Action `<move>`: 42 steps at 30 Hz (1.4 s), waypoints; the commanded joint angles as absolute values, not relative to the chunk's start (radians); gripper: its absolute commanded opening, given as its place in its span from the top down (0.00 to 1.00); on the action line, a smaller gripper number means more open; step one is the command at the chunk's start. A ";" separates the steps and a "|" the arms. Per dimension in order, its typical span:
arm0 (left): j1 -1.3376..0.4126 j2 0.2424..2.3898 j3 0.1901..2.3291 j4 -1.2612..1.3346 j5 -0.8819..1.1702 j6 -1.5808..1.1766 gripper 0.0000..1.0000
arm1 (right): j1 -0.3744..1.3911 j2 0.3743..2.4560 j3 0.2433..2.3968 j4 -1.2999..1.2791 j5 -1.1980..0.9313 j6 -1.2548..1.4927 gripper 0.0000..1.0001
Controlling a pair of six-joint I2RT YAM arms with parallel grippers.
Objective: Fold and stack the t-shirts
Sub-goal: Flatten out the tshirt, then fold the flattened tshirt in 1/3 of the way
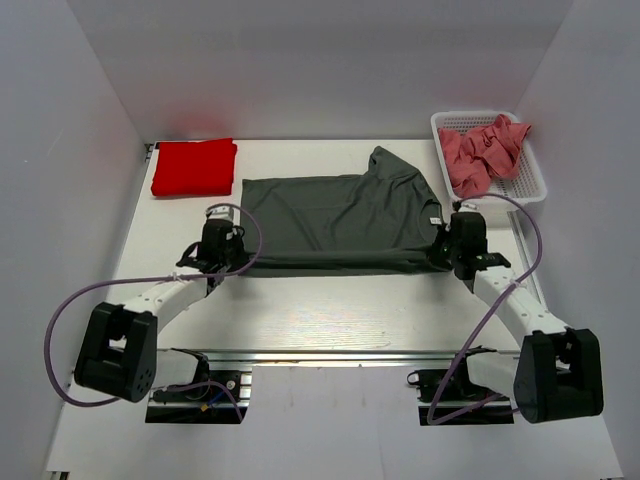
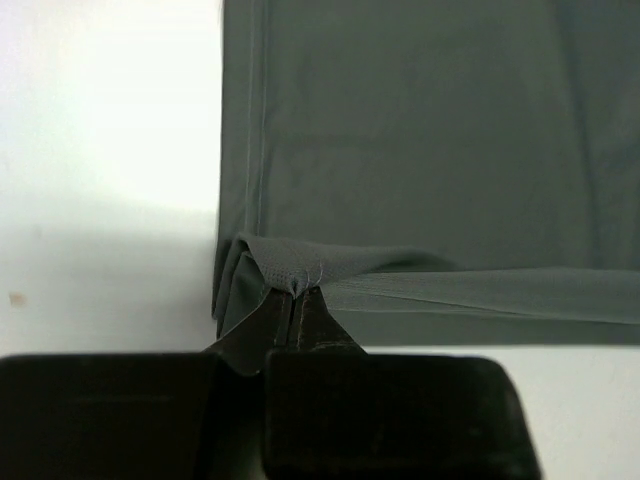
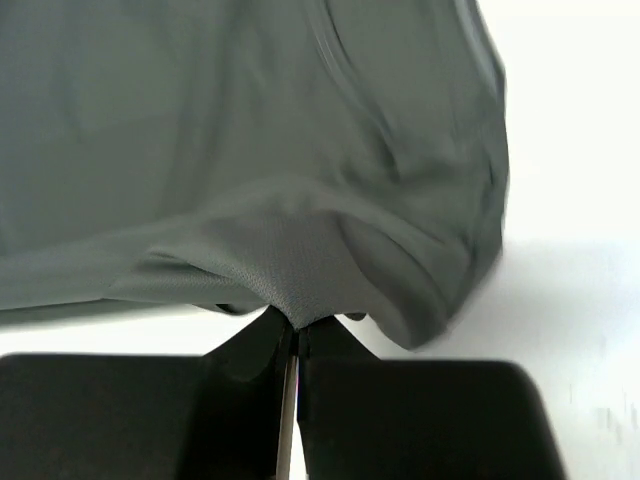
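Observation:
A dark grey t-shirt (image 1: 340, 222) lies spread across the middle of the table, its near edge pulled taut between both arms. My left gripper (image 1: 232, 248) is shut on the shirt's near left corner; in the left wrist view that gripper (image 2: 296, 292) pinches a small peak of the grey t-shirt (image 2: 420, 150). My right gripper (image 1: 445, 250) is shut on the near right corner; in the right wrist view it (image 3: 297, 325) clamps a bunched fold of the grey t-shirt (image 3: 250, 130). A folded bright red t-shirt (image 1: 194, 166) lies at the back left. Dusty pink t-shirts (image 1: 484, 152) are heaped in a basket.
The white mesh basket (image 1: 532, 182) stands at the back right corner of the table. White walls close in the table on the left, back and right. A metal rail (image 1: 330, 355) with the arm bases runs along the near edge.

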State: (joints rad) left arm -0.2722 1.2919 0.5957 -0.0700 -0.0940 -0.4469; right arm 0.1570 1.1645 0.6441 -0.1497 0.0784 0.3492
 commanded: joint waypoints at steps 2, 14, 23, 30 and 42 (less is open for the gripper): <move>-0.273 1.146 0.545 -0.167 -0.066 -0.509 1.00 | 0.152 1.074 0.606 -0.336 0.124 0.429 1.00; -0.282 0.940 0.494 -0.321 0.032 -0.545 1.00 | 0.149 0.911 0.607 -0.546 0.183 0.538 1.00; -0.282 1.080 0.620 -0.291 0.011 -0.554 1.00 | 0.146 1.066 0.719 -0.463 0.184 0.560 1.00; -0.259 1.215 0.742 -0.279 -0.047 -0.566 1.00 | 0.146 1.242 0.863 -0.469 0.219 0.540 1.00; -0.259 1.594 1.069 -0.307 -0.152 -0.551 1.00 | 0.140 1.639 1.210 -0.523 0.227 0.515 0.97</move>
